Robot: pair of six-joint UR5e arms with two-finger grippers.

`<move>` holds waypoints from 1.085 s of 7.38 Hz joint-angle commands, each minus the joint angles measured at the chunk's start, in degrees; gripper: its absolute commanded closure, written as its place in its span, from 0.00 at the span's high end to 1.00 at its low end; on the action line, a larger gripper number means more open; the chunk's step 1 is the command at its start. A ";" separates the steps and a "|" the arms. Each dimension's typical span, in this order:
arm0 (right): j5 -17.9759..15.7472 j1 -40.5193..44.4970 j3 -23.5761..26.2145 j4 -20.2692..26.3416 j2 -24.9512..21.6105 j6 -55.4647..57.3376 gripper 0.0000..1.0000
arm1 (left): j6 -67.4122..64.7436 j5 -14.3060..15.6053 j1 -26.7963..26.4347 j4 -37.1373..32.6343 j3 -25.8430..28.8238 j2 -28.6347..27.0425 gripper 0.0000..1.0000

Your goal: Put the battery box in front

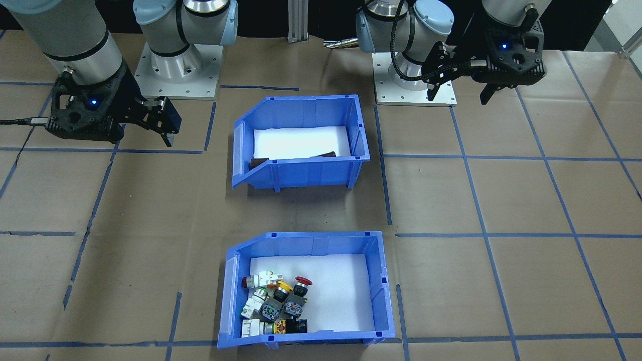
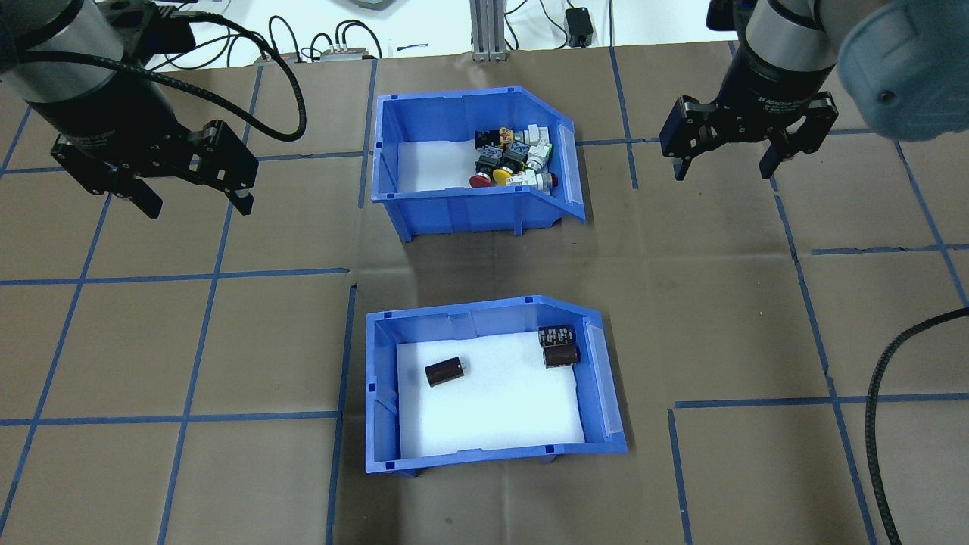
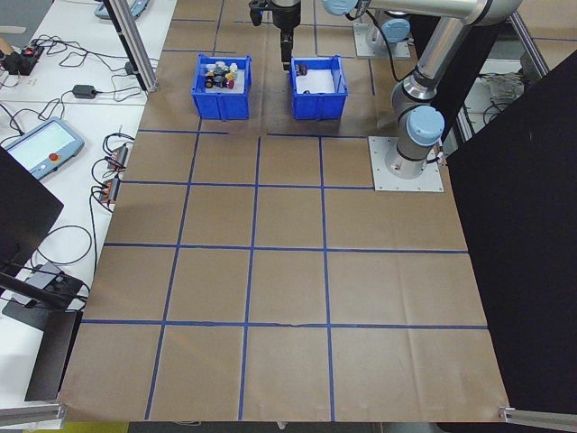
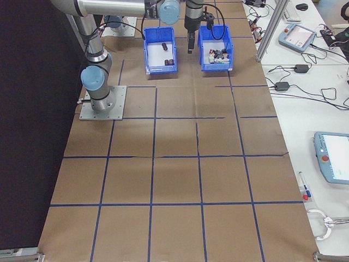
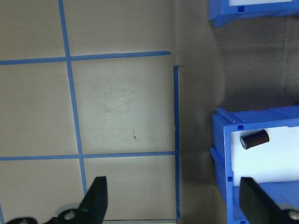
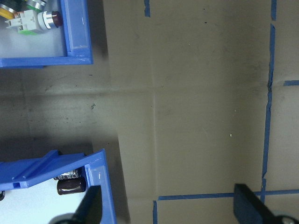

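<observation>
The battery box point(image 2: 484, 454) is a blue bin with a white foam liner. One dark cylinder point(image 2: 443, 372) lies apart from two point(image 2: 559, 347) by its sloped end. It stands on the robot's side of the table, the upper bin point(image 1: 301, 173) in the front-facing view. My left gripper point(image 2: 197, 206) hangs open and empty to its far left; the left wrist view shows the box wall point(image 5: 219, 154) beside that gripper point(image 5: 175, 205). My right gripper point(image 2: 721, 168) hangs open and empty to the far right, the box corner point(image 6: 96, 172) at its lower left.
A second blue bin point(image 2: 469, 208) with colourful push-button switches point(image 2: 511, 159) stands farther from the robot, in line with the battery box. Brown paper with a blue tape grid point(image 2: 227, 272) covers the table. Cables and devices point(image 3: 45, 149) lie along the operators' side.
</observation>
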 commanded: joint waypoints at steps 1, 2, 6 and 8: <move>0.65 0.41 -0.04 -2.25 1.47 -2.61 1.00 | -17.79 -0.86 -0.30 0.05 -5.95 3.50 0.99; 0.65 1.20 -0.04 -4.10 2.00 -8.54 1.00 | -23.37 -0.96 -0.30 0.14 -10.08 6.92 0.99; -0.05 5.49 -7.21 -5.70 9.88 -20.88 1.00 | -49.81 -3.94 -3.61 4.68 -22.23 13.81 0.99; -0.31 12.59 -16.87 -5.35 18.83 -28.07 1.00 | -69.28 -3.42 -15.18 9.51 -24.96 13.81 0.99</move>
